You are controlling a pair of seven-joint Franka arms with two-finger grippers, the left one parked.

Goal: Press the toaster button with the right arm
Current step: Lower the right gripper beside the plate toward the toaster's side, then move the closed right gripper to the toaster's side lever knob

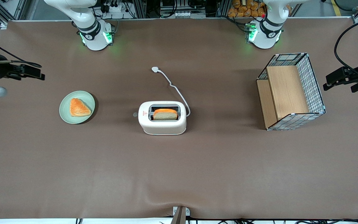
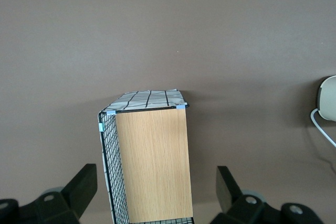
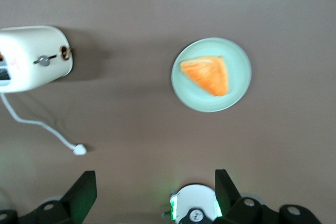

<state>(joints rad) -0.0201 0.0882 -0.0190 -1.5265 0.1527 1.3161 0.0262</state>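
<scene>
The cream-white toaster (image 1: 162, 124) stands mid-table with a slice of bread (image 1: 165, 114) in its slot. The toaster button (image 1: 135, 114) is a small grey knob sticking out of the short end that faces the working arm's end of the table. In the right wrist view the toaster (image 3: 34, 74) shows that end, with the button (image 3: 44, 60) on it. My right gripper (image 1: 39, 72) hangs open and empty, high over the working arm's end of the table, well apart from the toaster; in its own view (image 3: 153, 182) the jaws stand wide apart.
A green plate (image 1: 65, 109) with an orange pastry (image 1: 79, 107) lies between the gripper and the toaster; it also shows in the right wrist view (image 3: 184, 85). The white cord ends in a plug (image 1: 155, 69). A wire-and-wood basket (image 1: 291, 91) stands toward the parked arm's end.
</scene>
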